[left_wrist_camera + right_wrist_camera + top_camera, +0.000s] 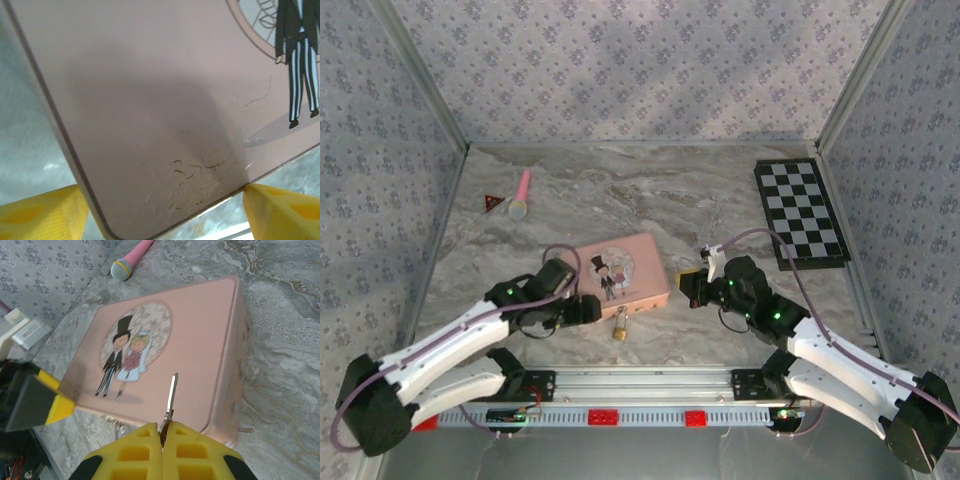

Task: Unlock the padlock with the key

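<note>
Padlock (pixel 619 325) lies flat on the bench (pixel 720 200), just off the near long edge of the pink tin (pixel 620 270), roughly mid-length and joined to it by the shackle. It sits between the two sets of fingers. It's near the left fingers (pixel 586 308), which are at the tin's near-left corner. It's well apart from the right fingers (pixel 695 288), which are off the tin's right end.

Padlock long axis runs roughly square to the tin's near edge, from the tin toward the arm bases. The brass body looks like the end away from the tin, thin end toward it; it's small in the top view, so I'm not certain.

Left fingers (pixel 40 215) are spread wide, with one yellow tip on each side of the tin's corner and the lid between them. They hold nothing. I can't tell whether either tip touches the tin wall.

Right fingers (pixel 135 455) are pinched together on the key (pixel 171 397). Its blade sticks straight out past the tips, pointing at the tin's end wall and clear of it.

Beyond the tin: toy microphone (pixel 522 195) at far left, chessboard (pixel 800 212) at far right.
</note>
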{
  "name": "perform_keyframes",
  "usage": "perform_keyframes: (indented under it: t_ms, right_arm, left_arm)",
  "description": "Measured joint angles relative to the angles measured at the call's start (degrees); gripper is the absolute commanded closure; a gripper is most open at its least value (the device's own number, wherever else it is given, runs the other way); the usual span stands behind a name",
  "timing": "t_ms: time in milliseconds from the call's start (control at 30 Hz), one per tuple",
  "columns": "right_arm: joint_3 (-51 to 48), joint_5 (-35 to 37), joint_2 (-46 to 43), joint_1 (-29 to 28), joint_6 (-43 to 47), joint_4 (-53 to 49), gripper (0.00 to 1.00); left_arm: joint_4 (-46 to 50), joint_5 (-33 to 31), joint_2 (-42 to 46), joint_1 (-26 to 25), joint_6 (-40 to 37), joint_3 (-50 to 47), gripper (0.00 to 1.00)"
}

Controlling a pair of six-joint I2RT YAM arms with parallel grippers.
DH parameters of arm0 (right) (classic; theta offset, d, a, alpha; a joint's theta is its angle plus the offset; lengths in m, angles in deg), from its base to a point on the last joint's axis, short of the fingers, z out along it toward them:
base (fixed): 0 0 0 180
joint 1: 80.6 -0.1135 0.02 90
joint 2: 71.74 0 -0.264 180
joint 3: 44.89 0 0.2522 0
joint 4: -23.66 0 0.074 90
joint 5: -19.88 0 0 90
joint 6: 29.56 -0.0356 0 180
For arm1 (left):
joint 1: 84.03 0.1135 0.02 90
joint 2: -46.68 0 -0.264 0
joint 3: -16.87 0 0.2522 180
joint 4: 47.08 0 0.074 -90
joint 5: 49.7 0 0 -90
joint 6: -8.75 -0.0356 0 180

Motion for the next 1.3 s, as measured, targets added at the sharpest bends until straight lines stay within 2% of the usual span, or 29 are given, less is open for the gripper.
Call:
perform_keyframes:
  t_ms: [167, 333, 433, 533, 667, 800, 900, 1000, 1300]
  right_arm:
    - [0.0, 0.9, -1.5, 0.0, -0.3, -1.3, 1.0]
    - [-0.2, 1.9, -2.3, 0.0, -1.2, -1.6, 1.0]
    - [-0.3, 2.2, -2.3, 0.0, -1.7, -1.9, 1.0]
    - [-0.4, 2.4, -2.3, -0.1, -1.9, -1.9, 1.0]
    - [-1.0, 2.6, -2.3, -0.1, -2.7, -1.8, 1.0]
    - [-2.7, 2.2, -1.6, -0.2, -4.3, -0.2, 1.0]
    - [-3.8, 0.6, 0.0, -0.2, -5.8, 2.0, 1.0]
    - [-4.3, -1.0, 2.4, -0.4, -7.4, 4.2, 1.0]
    - [-7.7, -6.1, 9.7, -1.7, -11.6, 9.0, 1.0]
  left_arm:
    - [-6.1, -0.6, -11.3, 5.4, -7.7, 7.0, 0.22]
    - [-9.9, -4.1, -21.2, 9.6, -15.2, 14.7, 0.23]
    - [-9.9, -7.6, -23.6, 10.5, -19.4, 18.1, 0.22]
    - [-10.3, -7.2, -21.4, 10.3, -21.0, 17.9, 0.22]
    - [-13.7, -5.2, -14.6, 7.3, -21.0, 13.8, 0.22]
    - [-24.5, 1.1, -9.1, 4.5, -18.9, 3.3, 0.22]
    - [-32.5, 4.5, -11.3, 4.5, -15.8, -3.5, 0.22]
    - [-38.7, 6.0, -15.8, 4.3, -13.0, -6.2, 0.22]
    - [-52.0, 6.8, -25.4, 0.9, -9.8, -3.9, 0.27]
